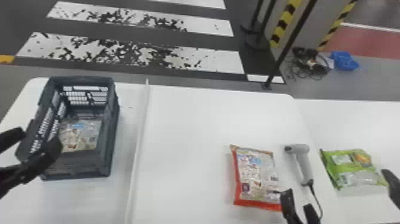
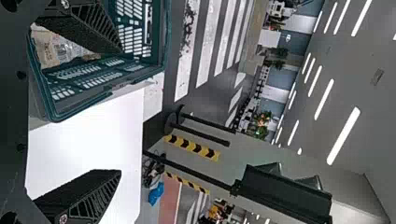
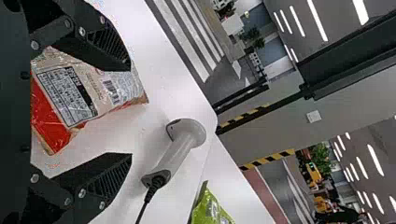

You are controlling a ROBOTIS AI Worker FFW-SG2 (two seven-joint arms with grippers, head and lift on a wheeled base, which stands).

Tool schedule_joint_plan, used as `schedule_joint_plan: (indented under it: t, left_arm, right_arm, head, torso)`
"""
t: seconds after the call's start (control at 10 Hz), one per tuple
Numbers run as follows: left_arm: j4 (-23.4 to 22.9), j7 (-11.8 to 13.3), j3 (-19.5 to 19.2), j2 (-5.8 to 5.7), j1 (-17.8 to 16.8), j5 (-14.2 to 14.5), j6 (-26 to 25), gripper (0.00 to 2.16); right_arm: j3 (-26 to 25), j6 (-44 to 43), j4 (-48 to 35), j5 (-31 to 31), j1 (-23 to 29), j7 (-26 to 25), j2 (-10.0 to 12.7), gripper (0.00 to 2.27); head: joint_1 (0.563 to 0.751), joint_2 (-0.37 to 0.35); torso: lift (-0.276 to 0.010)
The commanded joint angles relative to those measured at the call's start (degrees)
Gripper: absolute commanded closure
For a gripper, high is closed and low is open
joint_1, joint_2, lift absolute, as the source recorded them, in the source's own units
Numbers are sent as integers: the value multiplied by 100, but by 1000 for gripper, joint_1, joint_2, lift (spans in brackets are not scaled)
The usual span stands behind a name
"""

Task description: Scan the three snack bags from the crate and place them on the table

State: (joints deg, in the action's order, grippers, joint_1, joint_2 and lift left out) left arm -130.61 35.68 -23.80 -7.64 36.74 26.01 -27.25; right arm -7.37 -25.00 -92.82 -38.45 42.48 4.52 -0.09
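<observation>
Probably partway through the job, between one bag and the next. Look first to the white table [image 1: 193, 125], with the side table [image 1: 357, 125] adjoining at the right. Find the crate [image 1: 114, 131] at the left end, with one snack bag [image 1: 79, 134] flat inside. Note the left gripper [image 2: 121, 112] by its near left side, spread wide and empty. Note also the right gripper [image 3: 130, 112] above the scanning spot, likewise spread, with nothing pinched. Beneath and just beside, on the white table, see the red-edged bag [image 1: 256, 175], lying back side up. Past the scanner [image 1: 304, 163], on the side table, see the green bag [image 1: 354, 168], likely scanned and put down.

Judge the step in hand as the scan of the red-edged bag. Next, close the right gripper on the scanner's handle, lift, and aim at the barcode [image 3: 111, 92], turned upward and unobstructed. Mind the trailing cable [image 3: 144, 205]. Afterwards, shift the red-edged bag over beside the green bag, then reach into the crate for the last.
</observation>
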Motion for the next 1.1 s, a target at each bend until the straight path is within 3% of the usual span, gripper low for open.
schedule_joint_plan:
  t: [0.0, 0.3, 0.5, 0.7, 0.8, 1.0]
  left_arm:
    - [0, -8, -2, 0, 8, 0, 4, 70]
    - [0, -96, 113, 9, 0, -26, 57, 70]
    - [9, -193, 271, 17, 0, -132, 109, 70]
    - [62, -211, 368, 17, 0, -220, 215, 70]
    - [88, -219, 394, 17, 0, -237, 215, 70]
    - [211, -307, 570, 26, -36, -395, 391, 70]
  right_arm:
    - [-81, -141, 53, 4, 32, 199, 14, 164]
    - [-168, -404, -52, 497, 234, 1253, -97, 184]
    - [-142, -633, -351, 866, 498, 1455, -141, 225]
    - [-160, -580, -351, 962, 472, 1543, -264, 1035]
    - [-265, -457, -360, 1050, 480, 1684, -334, 1862]
    - [-344, 299, -342, 1226, 436, 2282, -343, 2128]
  head:
    - [695, -168]
    - [695, -153]
    - [695, -128]
    - [695, -118]
    - [695, -119]
    - [695, -110]
  torso:
    - [-36]
    - [-36]
    - [-36]
    - [-36]
    - [-36]
    - [-36]
